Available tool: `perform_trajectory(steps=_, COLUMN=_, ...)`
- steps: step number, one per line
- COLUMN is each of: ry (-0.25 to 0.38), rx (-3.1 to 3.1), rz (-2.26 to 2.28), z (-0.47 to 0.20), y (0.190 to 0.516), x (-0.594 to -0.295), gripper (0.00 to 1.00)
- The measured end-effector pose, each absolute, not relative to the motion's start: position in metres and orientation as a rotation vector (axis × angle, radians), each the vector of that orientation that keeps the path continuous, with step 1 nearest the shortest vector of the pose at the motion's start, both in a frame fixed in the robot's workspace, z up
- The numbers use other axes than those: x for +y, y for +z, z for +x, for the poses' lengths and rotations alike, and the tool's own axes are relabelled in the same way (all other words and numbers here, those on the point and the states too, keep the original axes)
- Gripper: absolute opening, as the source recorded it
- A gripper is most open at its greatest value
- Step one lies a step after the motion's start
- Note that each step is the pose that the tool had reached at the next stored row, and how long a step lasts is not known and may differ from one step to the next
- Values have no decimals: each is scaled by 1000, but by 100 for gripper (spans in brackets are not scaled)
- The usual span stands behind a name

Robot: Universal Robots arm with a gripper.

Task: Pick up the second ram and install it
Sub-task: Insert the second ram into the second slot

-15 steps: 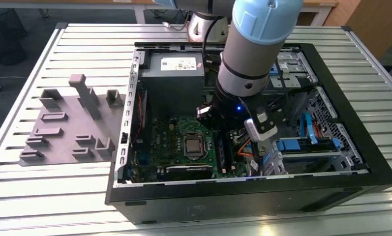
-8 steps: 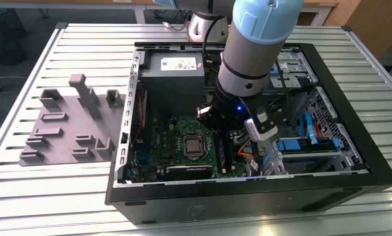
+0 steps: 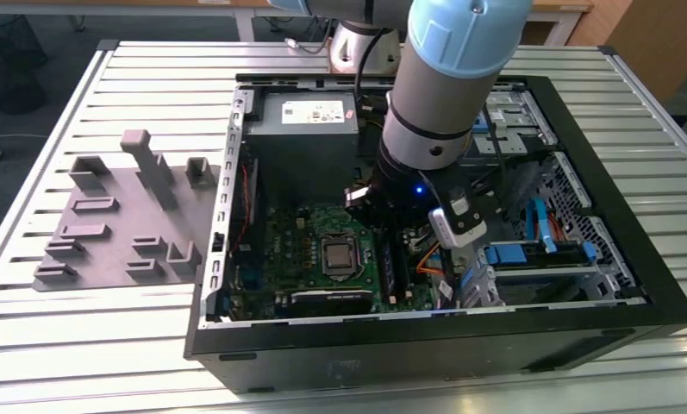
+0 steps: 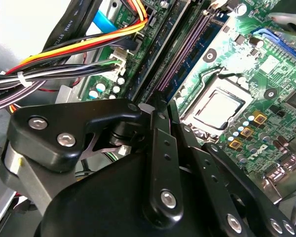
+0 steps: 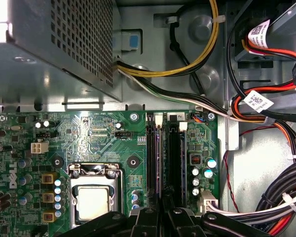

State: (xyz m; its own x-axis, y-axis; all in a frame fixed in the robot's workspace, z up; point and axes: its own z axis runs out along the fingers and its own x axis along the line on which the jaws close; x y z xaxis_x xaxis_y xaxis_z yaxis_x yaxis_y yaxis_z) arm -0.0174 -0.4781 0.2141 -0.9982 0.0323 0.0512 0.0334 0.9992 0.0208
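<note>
The gripper (image 4: 160, 106) is being held low over the motherboard (image 3: 309, 250) inside the open computer case (image 3: 619, 293), its fingers (image 5: 160, 200) drawn close together on a thin upright strip, seemingly the second ram (image 5: 159, 163), which is being stood in a long black slot (image 5: 152, 158) at three o'clock of the processor socket (image 5: 92, 195); a firm grip cannot be confirmed.

The arm (image 3: 441, 103) reaches down into the open computer case (image 3: 435, 336) over the motherboard (image 3: 320, 259).
</note>
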Motion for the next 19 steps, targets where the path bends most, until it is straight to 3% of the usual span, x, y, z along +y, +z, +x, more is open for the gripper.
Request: perform_trajectory(steps=19, ry=-33, rx=-3090, rz=-40, z=-17, y=215, x=-478, gripper=14)
